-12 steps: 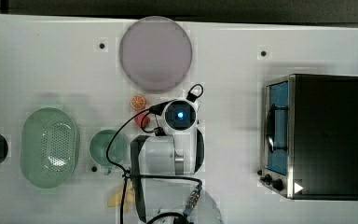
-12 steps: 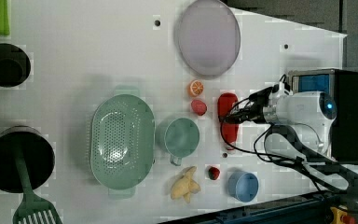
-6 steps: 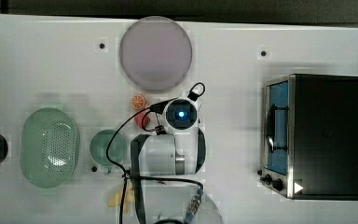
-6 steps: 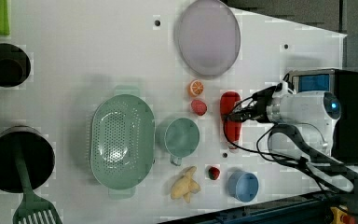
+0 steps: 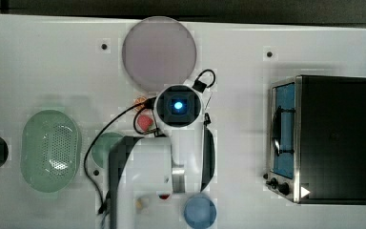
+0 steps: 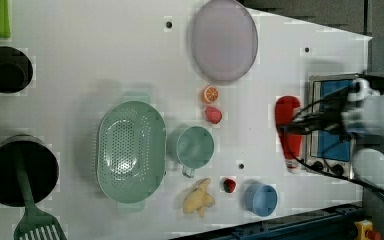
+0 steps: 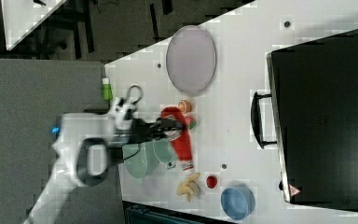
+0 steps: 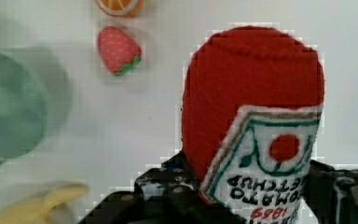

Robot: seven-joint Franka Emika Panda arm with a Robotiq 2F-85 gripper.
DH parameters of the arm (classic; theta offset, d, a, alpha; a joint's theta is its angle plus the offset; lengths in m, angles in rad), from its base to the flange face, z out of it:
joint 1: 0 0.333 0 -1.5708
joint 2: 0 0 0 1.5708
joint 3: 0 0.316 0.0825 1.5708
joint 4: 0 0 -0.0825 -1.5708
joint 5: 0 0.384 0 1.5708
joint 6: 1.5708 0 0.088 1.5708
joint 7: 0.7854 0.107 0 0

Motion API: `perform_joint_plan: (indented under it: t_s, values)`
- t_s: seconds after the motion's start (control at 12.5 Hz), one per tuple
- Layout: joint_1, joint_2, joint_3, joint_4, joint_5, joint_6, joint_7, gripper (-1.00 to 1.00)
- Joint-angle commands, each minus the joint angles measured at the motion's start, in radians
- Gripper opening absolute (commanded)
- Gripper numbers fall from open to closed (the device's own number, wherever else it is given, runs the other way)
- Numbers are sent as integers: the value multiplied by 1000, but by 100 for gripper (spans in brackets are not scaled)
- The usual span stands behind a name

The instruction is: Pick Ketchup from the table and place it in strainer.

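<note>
The ketchup [image 6: 287, 127] is a red squeeze bottle with a white label and cap. It hangs above the table with my gripper [image 6: 300, 125] shut on it. In the right view the ketchup [image 7: 179, 135] points its cap at the banana, and the gripper [image 7: 171, 126] grips its wide red end. In the wrist view black fingers [image 8: 168, 193] press both sides of the ketchup [image 8: 251, 93] at its label. The strainer [image 6: 130, 150], a pale green oval basket, lies empty at the left view's left, beyond a green cup; it is also the strainer [image 5: 50, 150] in the top view.
Between bottle and strainer sit a green cup [image 6: 195, 146], a strawberry [image 6: 213, 114] and an orange slice [image 6: 210, 93]. A grey-lilac plate [image 6: 223, 40], a banana [image 6: 198, 198], a blue bowl [image 6: 261, 199] and a toaster oven [image 5: 329, 138] surround the arm. Black pots [image 6: 20, 170] line the left view's left edge.
The gripper closed on the ketchup and lifted it off the table. In the left view the bottle and the arm's wrist have shifted to the right.
</note>
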Motion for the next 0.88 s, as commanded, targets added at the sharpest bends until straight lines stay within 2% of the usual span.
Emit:
perform_joint_plan:
  t_s: [0.08, 0.4, 0.56, 0.88]
  values:
    - [21, -88, 79, 61, 11, -123, 158, 22]
    - [43, -101, 228, 107, 112, -160, 385, 22]
    - [49, -78, 316, 116, 126, -151, 553, 22]
    - [57, 39, 480, 117, 127, 21, 855, 22]
